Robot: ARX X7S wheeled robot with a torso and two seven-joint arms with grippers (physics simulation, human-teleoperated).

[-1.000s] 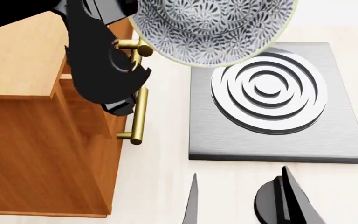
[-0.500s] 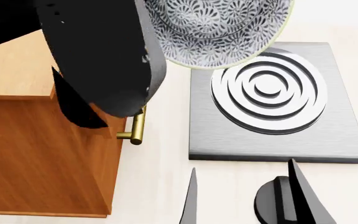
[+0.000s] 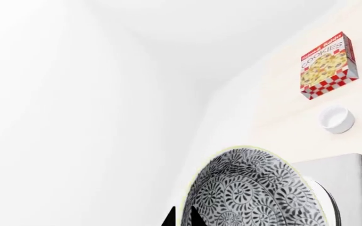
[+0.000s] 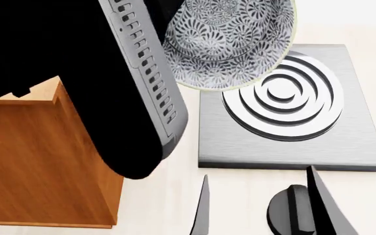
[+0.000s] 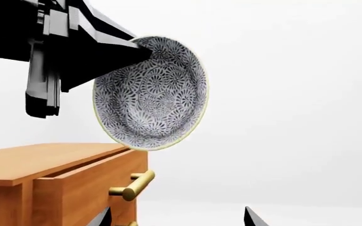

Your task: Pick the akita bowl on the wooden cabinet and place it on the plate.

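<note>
Right wrist view: the left gripper [image 5: 140,49] is seen shut on the rim of the bowl [image 5: 151,94], which is held tipped nearly on edge, clear above the cabinet [image 5: 55,181] and past its handled drawer front. From the head view the bowl [image 4: 230,41] hangs at twelve o'clock, overlapping the far-left corner of the grey stove plate [image 4: 286,110], with the cabinet [image 4: 37,161] at eight o'clock. The right gripper [image 4: 266,208] is parked at five o'clock, its fingers spread and empty. Pick-up is judged done; the carry is in hand. The ringed plate is visible in the head view; the bowl must still be levelled and lowered onto it.
</note>
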